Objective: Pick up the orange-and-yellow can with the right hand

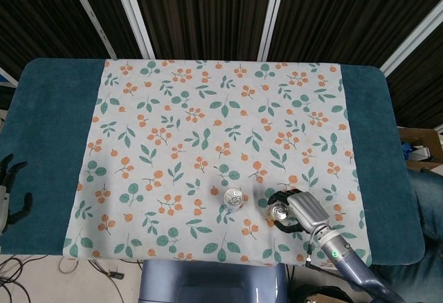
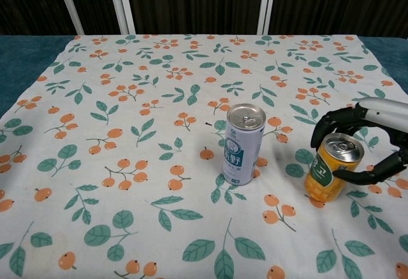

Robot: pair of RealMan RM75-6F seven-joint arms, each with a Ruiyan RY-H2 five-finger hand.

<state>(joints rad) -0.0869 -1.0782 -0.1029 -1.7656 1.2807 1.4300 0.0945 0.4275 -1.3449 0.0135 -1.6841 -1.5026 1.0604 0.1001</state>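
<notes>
Looking down from the head view, I see the orange-and-yellow can near the tabletop's front edge, right of centre, top up, my right hand wrapped around it, while the chest view shows its long axis tipped slightly rightward, fingers curled over its rim, thumb against its side.

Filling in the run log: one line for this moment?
right hand: grips orange-and-yellow can, tilted | left hand: idle, table edge | white can: upright
</notes>
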